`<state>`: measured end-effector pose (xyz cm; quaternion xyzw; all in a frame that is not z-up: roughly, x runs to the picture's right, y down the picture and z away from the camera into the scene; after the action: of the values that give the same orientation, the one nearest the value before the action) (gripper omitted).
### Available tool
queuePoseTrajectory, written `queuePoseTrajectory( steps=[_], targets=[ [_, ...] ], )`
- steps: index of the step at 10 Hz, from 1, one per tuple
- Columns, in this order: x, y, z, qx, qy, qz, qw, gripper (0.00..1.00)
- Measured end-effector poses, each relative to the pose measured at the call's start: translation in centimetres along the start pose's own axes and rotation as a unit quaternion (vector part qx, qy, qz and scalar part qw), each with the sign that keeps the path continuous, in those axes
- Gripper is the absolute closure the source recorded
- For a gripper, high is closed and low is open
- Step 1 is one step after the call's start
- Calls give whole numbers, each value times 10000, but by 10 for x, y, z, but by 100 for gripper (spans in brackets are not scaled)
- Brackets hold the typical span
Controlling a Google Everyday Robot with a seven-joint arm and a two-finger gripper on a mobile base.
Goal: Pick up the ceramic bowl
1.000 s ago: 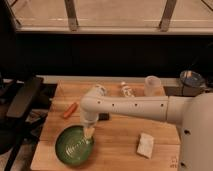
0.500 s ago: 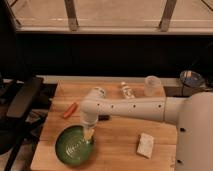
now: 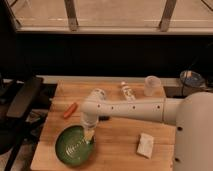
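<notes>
Little displacement is noted across the last second: the arm (image 3: 131,108) was already bent down over the near-left part of the wooden table (image 3: 118,141), and the gripper (image 3: 88,135) has been lowered only slightly, toward the right rim of the ceramic bowl (image 3: 73,146). The bowl itself has not been shifted; it is recorded at the front-left corner of the table, upright, with pale glare marks inside.

Judgement: the approach is taken to be nearly finished, and the closing of the grasp on the rim is taken to be the next step. No lift is evidenced.

Gripper: its pale tip is seen at the bowl's right edge, apparently touching or just inside the rim. The fingers are partly open; whether the rim is between them cannot be told. Nothing is seen to be carried.

Other items noted: an orange object (image 3: 70,110) left of the arm, a translucent cup (image 3: 152,85) at the far right, a small bottle (image 3: 127,91) beside it, and a pale packet (image 3: 145,145) near the front right, all well apart from the bowl.
</notes>
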<state>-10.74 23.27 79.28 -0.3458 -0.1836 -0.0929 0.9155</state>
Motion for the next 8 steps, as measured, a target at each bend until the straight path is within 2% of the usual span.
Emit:
queuePoseTrajectory(
  steps=[5, 6, 7, 8],
  targets=[
    [1, -3, 6, 14, -20, 25, 10000, 45],
    [2, -6, 4, 39, -35, 48, 10000, 56],
    [2, -7, 5, 43, -44, 57, 10000, 62],
    [2, -7, 6, 46, -48, 60, 10000, 63]
  ],
)
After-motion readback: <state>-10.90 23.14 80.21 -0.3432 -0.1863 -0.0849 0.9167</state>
